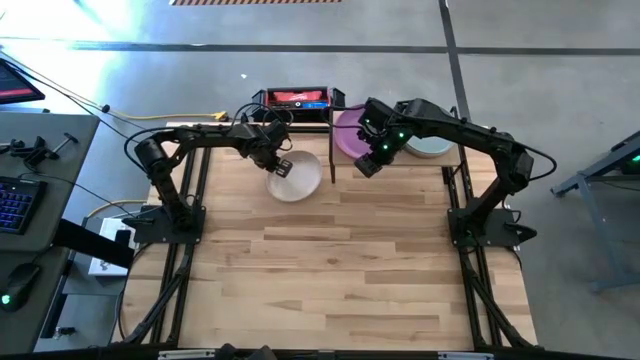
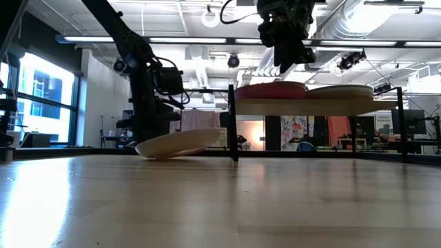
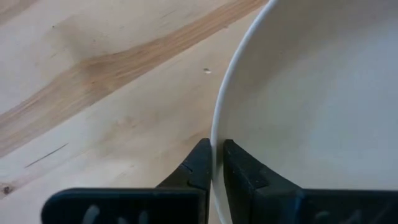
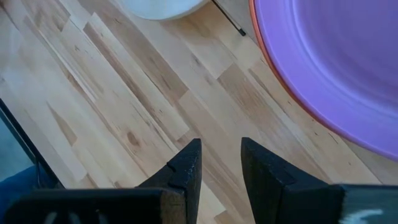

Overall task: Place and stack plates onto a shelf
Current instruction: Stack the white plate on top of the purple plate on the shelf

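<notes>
A cream-white plate lies left of the shelf at the table's far side. In the low view the plate is tilted, its right side higher. My left gripper is shut on its rim. On the shelf, a purple plate tops a stack with an orange rim showing under it. A pale plate lies beside the stack. My right gripper is open and empty. It hovers above the near edge of the purple plate. My left gripper pinches the cream-white plate's rim on its far left side, one finger inside the plate and one outside. The fingers come slanting down from the table's left. The plate is tilted; its low left part is at or near the tabletop.
A red-and-black box stands at the far edge behind the plate. A black shelf post stands between the cream-white plate and the shelf. The slatted wooden tabletop stretches toward the near edge.
</notes>
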